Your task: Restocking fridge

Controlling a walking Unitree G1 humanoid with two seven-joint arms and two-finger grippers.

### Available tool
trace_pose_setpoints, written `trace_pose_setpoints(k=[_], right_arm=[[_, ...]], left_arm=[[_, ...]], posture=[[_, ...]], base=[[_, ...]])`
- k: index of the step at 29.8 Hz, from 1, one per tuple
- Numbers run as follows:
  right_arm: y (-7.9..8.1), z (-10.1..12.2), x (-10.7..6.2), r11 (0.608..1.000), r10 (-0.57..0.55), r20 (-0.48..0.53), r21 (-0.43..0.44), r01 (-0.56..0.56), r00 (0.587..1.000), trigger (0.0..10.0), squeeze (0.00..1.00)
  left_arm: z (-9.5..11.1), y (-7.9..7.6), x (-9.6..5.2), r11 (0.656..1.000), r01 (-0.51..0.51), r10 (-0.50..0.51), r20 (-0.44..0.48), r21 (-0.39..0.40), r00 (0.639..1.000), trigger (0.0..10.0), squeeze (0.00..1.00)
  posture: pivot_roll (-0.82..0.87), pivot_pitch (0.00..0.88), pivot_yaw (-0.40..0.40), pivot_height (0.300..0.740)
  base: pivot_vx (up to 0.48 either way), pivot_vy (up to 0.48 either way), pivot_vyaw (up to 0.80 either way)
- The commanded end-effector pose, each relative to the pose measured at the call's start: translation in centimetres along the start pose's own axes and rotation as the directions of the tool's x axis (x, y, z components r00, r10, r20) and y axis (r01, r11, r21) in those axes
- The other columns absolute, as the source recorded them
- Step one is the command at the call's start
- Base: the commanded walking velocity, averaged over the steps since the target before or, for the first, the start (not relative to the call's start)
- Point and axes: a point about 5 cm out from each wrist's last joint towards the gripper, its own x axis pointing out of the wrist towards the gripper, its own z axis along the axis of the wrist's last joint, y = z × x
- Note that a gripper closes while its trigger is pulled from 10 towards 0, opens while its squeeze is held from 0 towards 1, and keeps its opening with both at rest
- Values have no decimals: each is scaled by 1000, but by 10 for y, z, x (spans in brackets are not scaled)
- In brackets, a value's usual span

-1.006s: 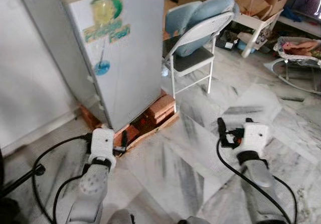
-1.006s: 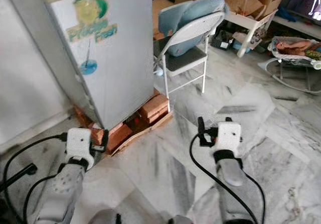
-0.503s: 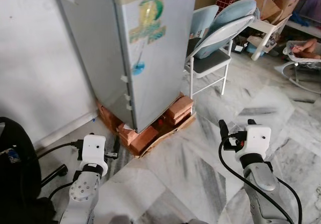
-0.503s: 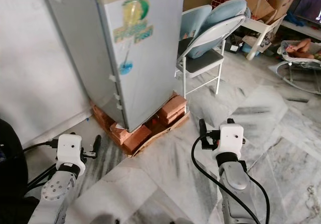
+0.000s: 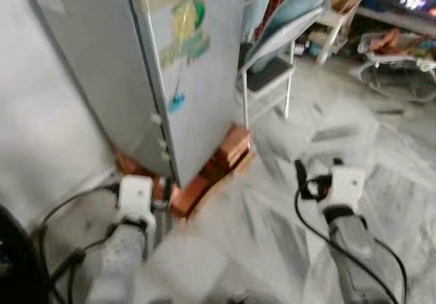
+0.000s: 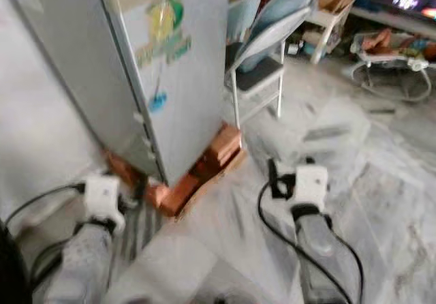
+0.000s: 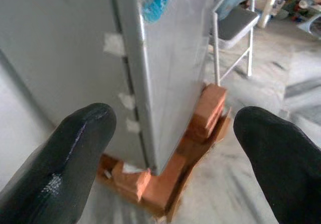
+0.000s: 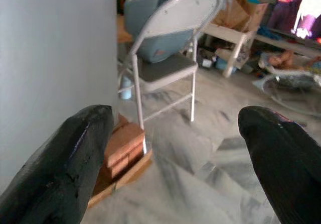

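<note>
Grey mini fridge, door closed, raised on bricks, stands just ahead of the left gripper.
Both jaws are spread and empty, the right gripper beside it, seemingly readied for the door.

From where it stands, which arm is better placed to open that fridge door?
Probably the left. The left gripper sits low by the fridge corner where the door's edge runs, fingers open and facing it in the wrist view. The right gripper is out over bare floor, farther off.

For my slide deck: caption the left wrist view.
Open left gripper faces closed silver fridge raised on red bricks.
</note>
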Motion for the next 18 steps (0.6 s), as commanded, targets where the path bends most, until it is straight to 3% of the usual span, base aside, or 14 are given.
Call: trace_pose_setpoints(k=[1, 8, 11, 18], right_arm=[[7, 1, 2, 1000, 23, 3, 4, -23, 1000, 10000, 0], [7, 0, 1, 1000, 25, -5, -2, -25, 1000, 10000, 0], [7, 0, 1, 1000, 26, -8, -3, -26, 1000, 10000, 0], [7, 0, 1, 1000, 26, -9, -7, -26, 1000, 10000, 0]], left_arm=[[-2, 9, -2, 999, -38, 38, -15, -2, 999, 10000, 0], [-2, 9, -3, 998, -51, 51, -20, -34, 999, 10000, 0], [-1, 7, -4, 999, -36, 36, -13, -10, 999, 10000, 0], [-1, 8, -5, 999, -51, 50, -21, -19, 999, 10000, 0]], posture=[[122, 97, -48, 740], [123, 105, -52, 740], [123, 107, -52, 740], [122, 110, -54, 740]], base=[[334, 345, 0], [42, 458, 0], [0, 403, 0], [0, 0, 0]])
